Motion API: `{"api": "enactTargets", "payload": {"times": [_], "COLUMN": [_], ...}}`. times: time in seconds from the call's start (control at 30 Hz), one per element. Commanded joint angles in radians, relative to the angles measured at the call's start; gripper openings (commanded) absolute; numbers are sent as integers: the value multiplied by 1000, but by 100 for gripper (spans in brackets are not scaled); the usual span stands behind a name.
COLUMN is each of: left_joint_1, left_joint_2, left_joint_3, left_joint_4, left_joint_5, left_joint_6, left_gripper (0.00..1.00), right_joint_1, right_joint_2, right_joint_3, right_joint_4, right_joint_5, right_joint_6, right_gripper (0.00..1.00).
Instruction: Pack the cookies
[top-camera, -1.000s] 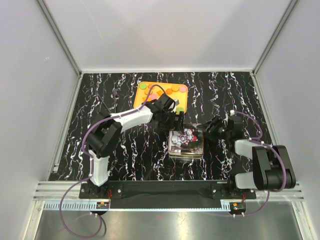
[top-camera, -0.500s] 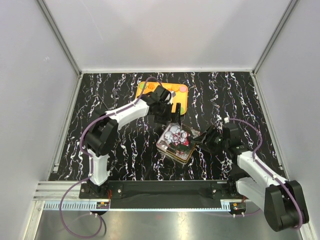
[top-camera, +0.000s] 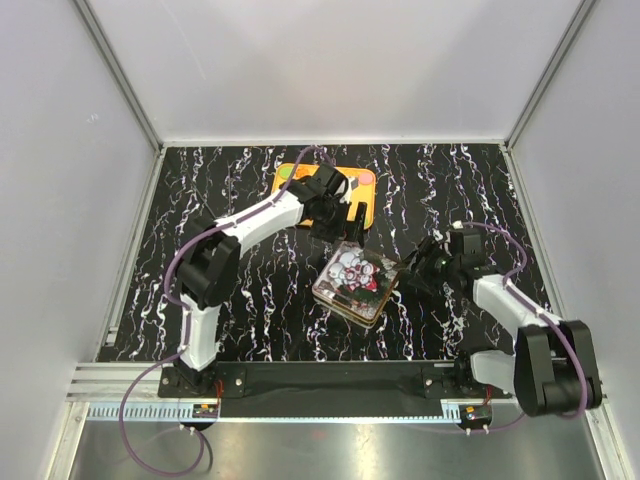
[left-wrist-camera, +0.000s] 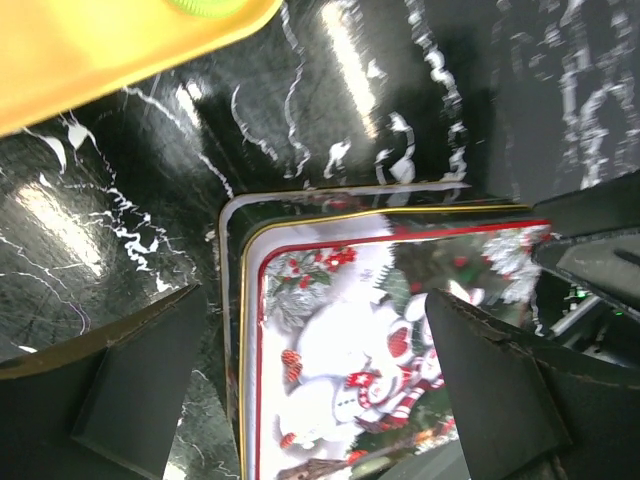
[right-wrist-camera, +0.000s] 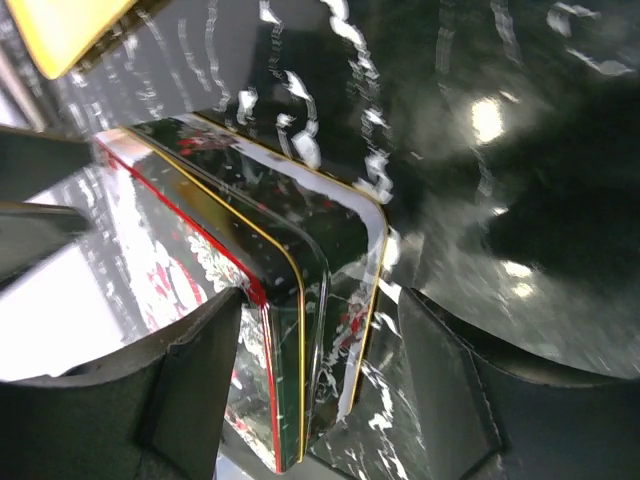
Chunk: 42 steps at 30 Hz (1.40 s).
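Note:
A few cookies (top-camera: 286, 172) lie on the orange tray (top-camera: 360, 205) at the back; the left arm hides most of them. One green cookie (left-wrist-camera: 208, 5) shows at the top edge of the left wrist view. A square tin (top-camera: 355, 282) with a snowman lid (left-wrist-camera: 330, 340) sits turned at an angle in front of the tray. My left gripper (top-camera: 349, 226) hangs open just above the tin's far edge, its fingers (left-wrist-camera: 135, 385) apart over the lid. My right gripper (top-camera: 418, 266) is open, with the tin's right corner (right-wrist-camera: 335, 235) between its fingers (right-wrist-camera: 190, 390).
The black marbled table (top-camera: 230, 300) is walled in by white panels on three sides. A metal rail (top-camera: 330, 385) carries both arm bases at the near edge. The tray's rim (left-wrist-camera: 90, 70) lies close behind the left gripper.
The tin has been turned and slid left from square to angled. My left gripper has lifted back toward the tray and opened wider. My right gripper has drawn back a little and widened.

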Motion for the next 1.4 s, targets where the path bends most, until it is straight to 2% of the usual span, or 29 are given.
{"api": "enactTargets", "payload": {"times": [0.0,0.17,0.23,0.33,0.57,0.73,0.9,1.0,1.17,1.2,1.23,1.3,1.37], "left_joint_1": [-1,-1,-1,-3,-4,-4,-4,-6,-12,-14,-14,-15,-20], "left_joint_2": [34,51,59,65,92,108,117,119,119,119,119,117,116], "left_joint_3": [35,39,36,26,46,55,61,64,67,63,62,56,53], "left_joint_4": [-25,-25,-24,-13,-23,-30,-37,-40,-45,-43,-43,-42,-37], "left_joint_5": [-7,-9,-6,2,21,30,31,33,30,28,28,30,33], "left_joint_6": [31,35,31,29,38,41,49,48,51,51,51,51,48], "left_gripper": [98,98,98,98,98,98,98,98,97,97,97,97,97], "right_joint_1": [-2,-2,-3,-2,-3,-2,-2,0,0,0,0,4,20], "right_joint_2": [83,102,120,157,243,280,320,362,419,424,424,416,398], "right_joint_3": [35,4,-3,-32,-68,-104,-138,-152,-181,-186,-196,-201,-209], "right_joint_4": [105,159,161,266,461,517,534,543,599,610,621,626,618], "right_joint_5": [-65,-58,-56,-86,-107,-96,-62,-56,-50,-50,-50,-50,-39], "right_joint_6": [-36,-29,-21,10,53,77,96,128,146,151,153,153,156], "right_gripper": [70,70,65,53,48,44,43,28,19,16,9,7,0]}}
